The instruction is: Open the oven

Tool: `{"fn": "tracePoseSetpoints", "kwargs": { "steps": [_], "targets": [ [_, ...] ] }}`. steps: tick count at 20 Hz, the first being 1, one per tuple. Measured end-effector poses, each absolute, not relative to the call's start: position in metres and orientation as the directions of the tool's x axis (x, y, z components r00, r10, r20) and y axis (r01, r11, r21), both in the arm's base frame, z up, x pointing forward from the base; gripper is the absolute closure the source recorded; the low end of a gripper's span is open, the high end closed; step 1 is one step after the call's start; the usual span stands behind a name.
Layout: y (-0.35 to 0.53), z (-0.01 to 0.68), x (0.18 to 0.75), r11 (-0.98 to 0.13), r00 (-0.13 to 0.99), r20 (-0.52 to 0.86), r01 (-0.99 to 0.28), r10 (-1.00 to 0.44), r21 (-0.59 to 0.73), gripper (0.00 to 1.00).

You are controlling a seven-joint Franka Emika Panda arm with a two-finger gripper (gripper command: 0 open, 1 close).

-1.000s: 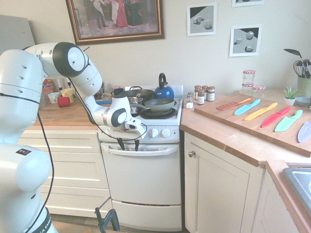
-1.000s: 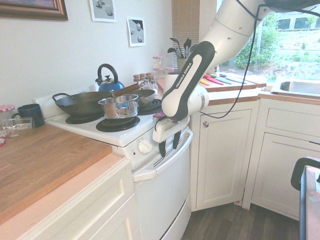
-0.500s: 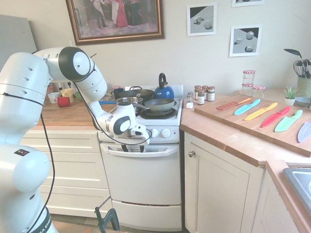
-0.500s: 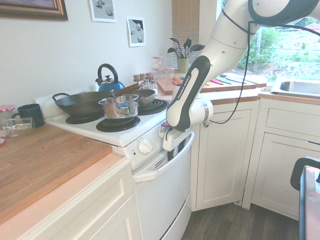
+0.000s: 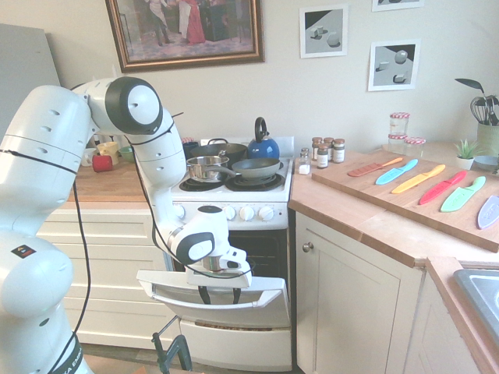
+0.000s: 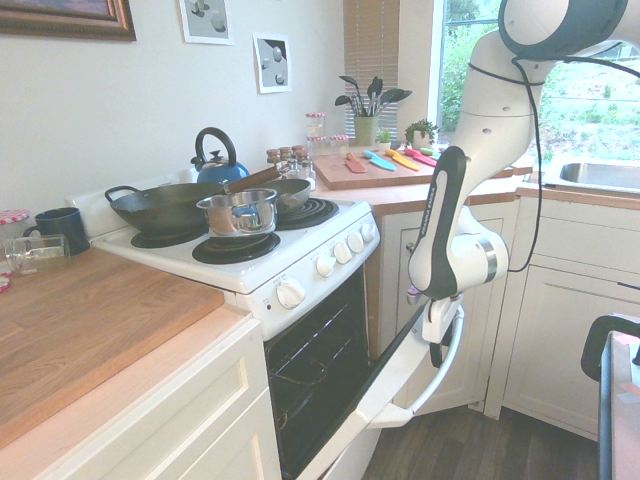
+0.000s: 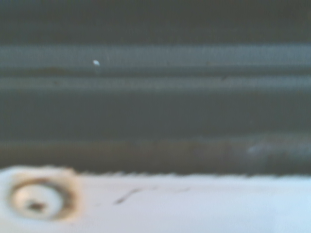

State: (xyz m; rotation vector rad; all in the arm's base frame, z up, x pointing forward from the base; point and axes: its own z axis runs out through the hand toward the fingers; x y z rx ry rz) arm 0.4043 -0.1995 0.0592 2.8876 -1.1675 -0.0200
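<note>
While the oven door (image 5: 261, 315) hangs partway, I could lose the handle (image 6: 451, 362).
Gripper (image 5: 221, 298) fingers apart at its top edge; pulling out without dropping might slip them free.

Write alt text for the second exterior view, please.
White robot arm with its gripper at the bar handle of a partly open oven door, dark oven interior showing; a wok, saucepan and blue kettle sit on the stovetop.
</note>
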Motion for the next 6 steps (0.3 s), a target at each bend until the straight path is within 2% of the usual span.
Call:
{"fn": "tracePoseSetpoints", "kwargs": {
  "steps": [6],
  "targets": [
    [-0.221, 0.068, 0.384, -0.714, 0.714, 0.005, -0.700, -0.700, 0.011, 0.00]
  ]
}}
